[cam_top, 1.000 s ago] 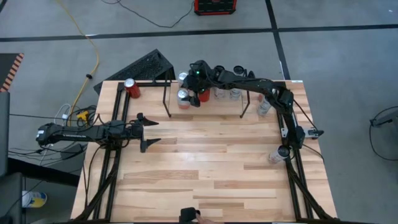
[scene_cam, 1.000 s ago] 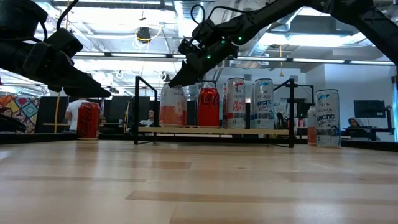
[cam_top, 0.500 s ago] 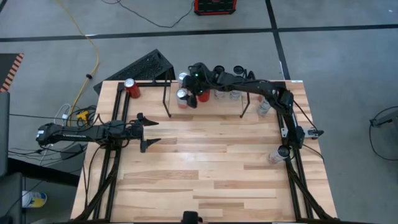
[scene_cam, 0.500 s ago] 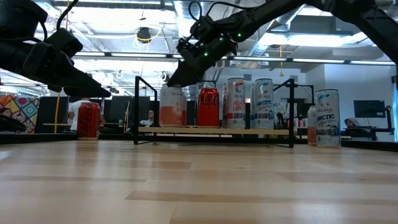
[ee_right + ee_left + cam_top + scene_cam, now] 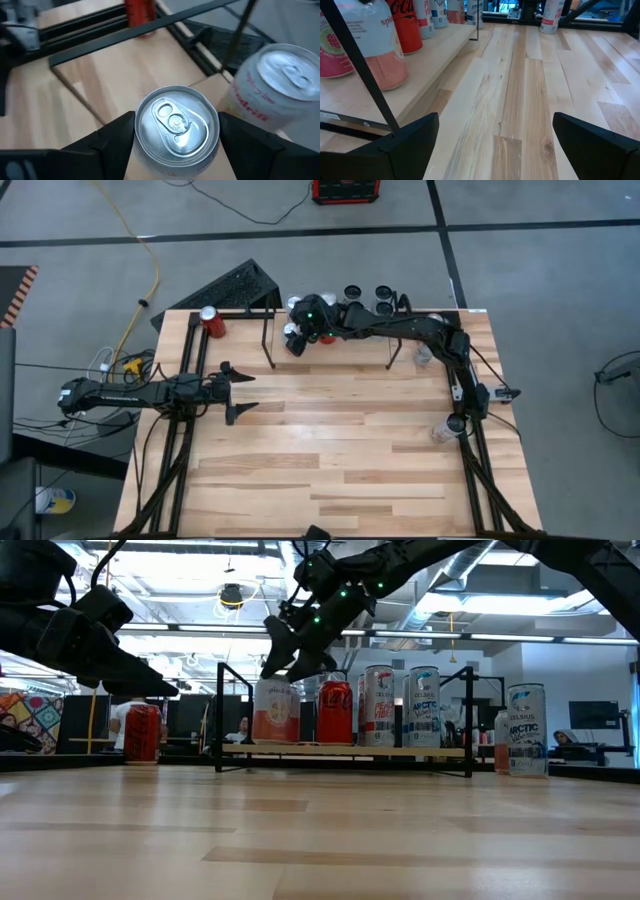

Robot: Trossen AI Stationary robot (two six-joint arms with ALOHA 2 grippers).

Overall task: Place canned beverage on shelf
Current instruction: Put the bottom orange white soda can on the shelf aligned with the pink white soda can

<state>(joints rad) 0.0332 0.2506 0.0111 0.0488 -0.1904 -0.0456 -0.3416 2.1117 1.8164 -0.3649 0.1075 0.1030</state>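
Cans (image 5: 372, 706) on shelf (image 5: 345, 750), table rear.

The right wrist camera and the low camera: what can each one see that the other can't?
Only the right wrist view shows the silver top and pull tab of the can between the right gripper fingers. Only the low view shows the row of cans on the shelf, the Arctic can outside it, and the waiting left gripper. Both show the pink can and a red can off the shelf.

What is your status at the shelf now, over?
Left gripper open, waiting over table's left side. Right gripper at top of can, upright on shelf, grip unclear. Second can close beside it.
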